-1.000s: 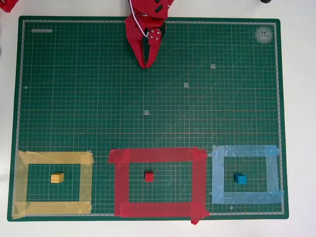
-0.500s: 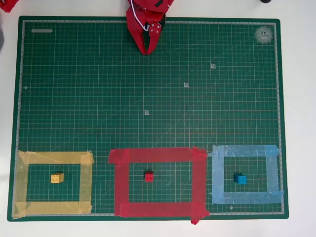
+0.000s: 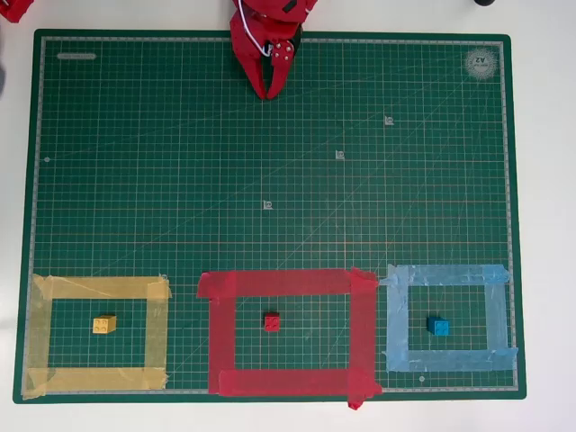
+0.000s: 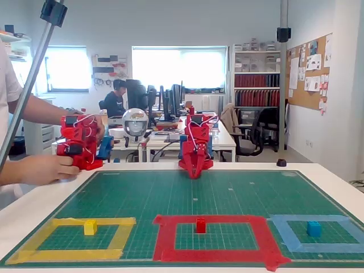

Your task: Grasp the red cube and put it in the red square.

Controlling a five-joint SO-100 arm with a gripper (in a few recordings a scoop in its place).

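Overhead view: the red cube [image 3: 271, 321] sits inside the red square [image 3: 288, 283] (near its middle), on the green cutting mat [image 3: 180, 180]. Far from the red square, at the mat's top edge, the gripper [image 3: 267, 93] has its fingers pressed together, holding nothing.

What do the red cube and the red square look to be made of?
The red cube looks like hard moulded plastic, going by its studded top and crisp edges. The red square looks like matte adhesive tape: wide flat strips overlapping raggedly at the corners.
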